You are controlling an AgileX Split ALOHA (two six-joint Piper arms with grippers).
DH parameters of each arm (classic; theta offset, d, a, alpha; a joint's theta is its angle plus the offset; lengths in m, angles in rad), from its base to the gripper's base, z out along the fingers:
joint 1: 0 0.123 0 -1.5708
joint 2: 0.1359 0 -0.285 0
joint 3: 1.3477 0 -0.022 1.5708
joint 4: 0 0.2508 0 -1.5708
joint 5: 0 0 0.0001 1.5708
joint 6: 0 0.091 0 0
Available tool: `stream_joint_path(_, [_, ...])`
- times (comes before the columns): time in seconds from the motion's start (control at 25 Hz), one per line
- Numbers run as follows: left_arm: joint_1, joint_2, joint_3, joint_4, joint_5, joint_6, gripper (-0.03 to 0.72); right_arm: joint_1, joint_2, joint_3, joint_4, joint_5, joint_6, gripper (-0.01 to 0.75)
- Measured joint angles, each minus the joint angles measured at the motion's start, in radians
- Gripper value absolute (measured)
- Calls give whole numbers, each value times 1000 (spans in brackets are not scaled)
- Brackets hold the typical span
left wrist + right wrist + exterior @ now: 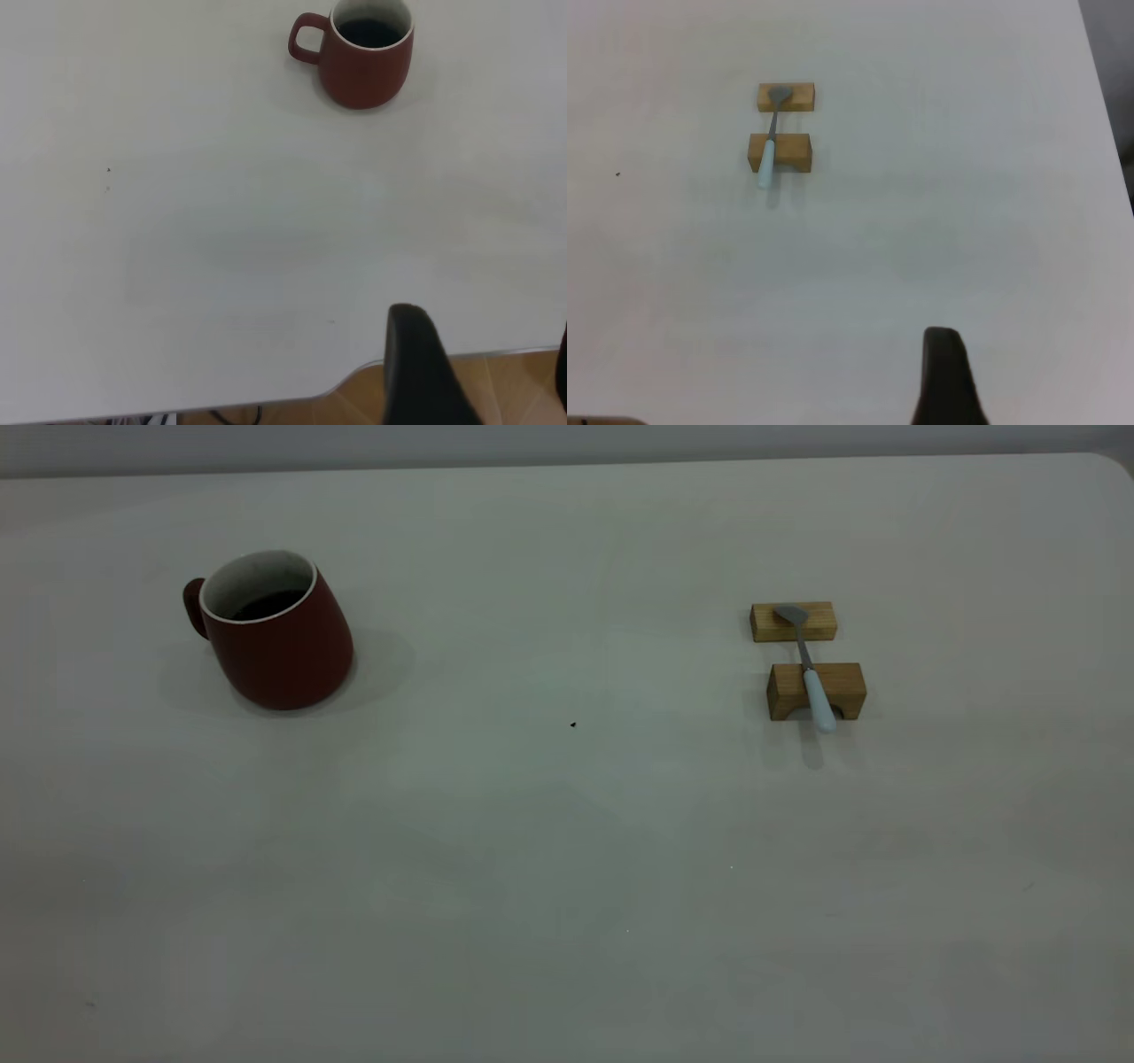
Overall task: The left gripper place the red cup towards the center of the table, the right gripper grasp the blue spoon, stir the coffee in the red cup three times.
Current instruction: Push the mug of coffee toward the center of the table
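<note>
The red cup [279,646] stands upright at the table's left, its handle pointing further left, with dark coffee [266,605] inside. From the left wrist the cup [368,62] is far off; my left gripper [485,335] hangs open over the table's edge, holding nothing. The blue spoon [811,673] lies across two tan wooden blocks at the right, with its grey bowl on the far block and its pale handle jutting past the near one. The right wrist sees the spoon [770,146] at a distance and one dark finger [943,376] of the right gripper, with nothing beside it. Neither gripper appears in the exterior view.
The far block [794,622] and near block [816,691] carry the spoon. A tiny dark speck [572,724] marks the table [567,886] near its middle. Wide bare tabletop separates cup and spoon. A rounded table corner [350,381] has wooden floor beyond.
</note>
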Motion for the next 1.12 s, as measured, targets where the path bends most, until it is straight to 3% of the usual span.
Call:
stream_joint_path(0.32, [0,9,-7,13,2,0,448,0,0,0,0,0,0,569])
stream_joint_path(0.6, [0,291,-61,50,14,-45,521,0,0,0,0,0,0,569])
stream_joint_path(0.88, [0,671,-125,50,-169,-63,556,0,0,0,0,0,0,569])
stream_joint_path(1.0, [0,854,-186,50,-294,-84,558,0,0,0,0,0,0,569])
stream_joint_path(1.12, [1,1061,-272,67,-348,-86,558,0,0,0,0,0,0,569])
